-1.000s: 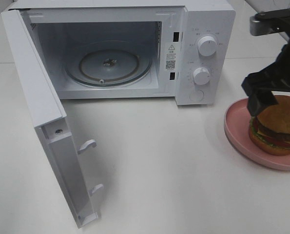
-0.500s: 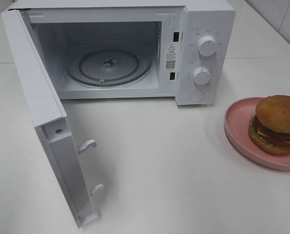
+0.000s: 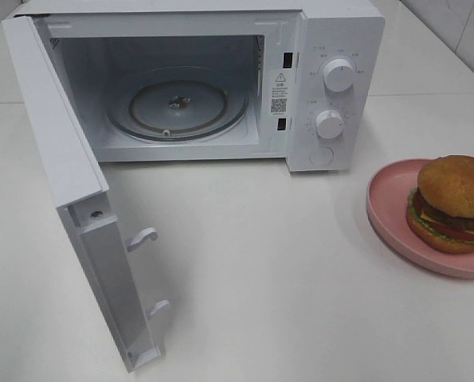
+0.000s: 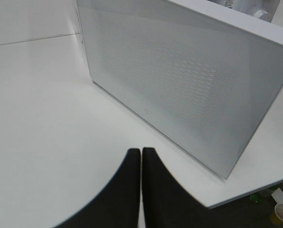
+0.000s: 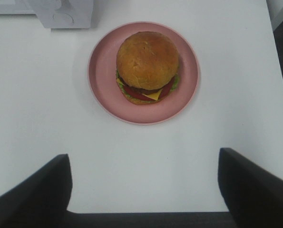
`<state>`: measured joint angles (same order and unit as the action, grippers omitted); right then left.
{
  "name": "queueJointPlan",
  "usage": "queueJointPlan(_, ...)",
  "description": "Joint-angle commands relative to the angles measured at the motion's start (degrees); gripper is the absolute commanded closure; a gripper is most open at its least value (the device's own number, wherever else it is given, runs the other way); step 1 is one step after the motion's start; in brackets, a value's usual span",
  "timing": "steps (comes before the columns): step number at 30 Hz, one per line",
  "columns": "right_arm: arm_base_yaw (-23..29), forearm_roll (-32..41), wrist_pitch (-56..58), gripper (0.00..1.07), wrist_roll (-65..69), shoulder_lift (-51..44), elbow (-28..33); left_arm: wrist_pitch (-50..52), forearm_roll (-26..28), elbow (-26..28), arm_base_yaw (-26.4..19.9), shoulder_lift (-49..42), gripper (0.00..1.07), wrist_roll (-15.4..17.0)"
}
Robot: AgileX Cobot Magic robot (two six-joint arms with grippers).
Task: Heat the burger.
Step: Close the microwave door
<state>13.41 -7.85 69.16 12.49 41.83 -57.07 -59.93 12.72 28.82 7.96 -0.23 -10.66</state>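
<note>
Right gripper [image 5: 143, 185] spread wide, holding nothing, hanging above bare white table [image 3: 284, 263] with both fingers clear of the pink plate [image 5: 103, 90]. Left gripper [image 4: 141, 164] pressed shut, fingertips [image 4: 131, 161] touching each other, gripping nothing, poised over the table beside the perforated outer face of the microwave door [image 4: 179, 80]. Burger [image 3: 453, 203] resting on the pink plate at the right, near the microwave [image 3: 332, 48] control knobs [image 3: 338, 74]. Door swung open, glass turntable [image 3: 177, 107] visible inside the cavity.
</note>
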Motion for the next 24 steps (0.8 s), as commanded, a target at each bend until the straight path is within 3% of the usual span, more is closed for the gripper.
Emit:
queueJointPlan(1, -0.3, 0.4, 1.5, 0.32, -0.6, -6.7, 2.1, 0.5, 0.4, -0.2, 0.0, -1.0, 1.06, -0.1)
queueJointPlan(17, -0.3, 3.0, -6.8, 0.32, -5.1, -30.3, 23.9, 0.5, 0.4, -0.2, 0.0, -1.0, 1.06, -0.1)
queueJointPlan(24, -0.3, 5.3, -13.3, 0.32, -9.0, -37.4, 27.0, 0.5, 0.4, -0.2, 0.0, -1.0, 1.06, -0.1)
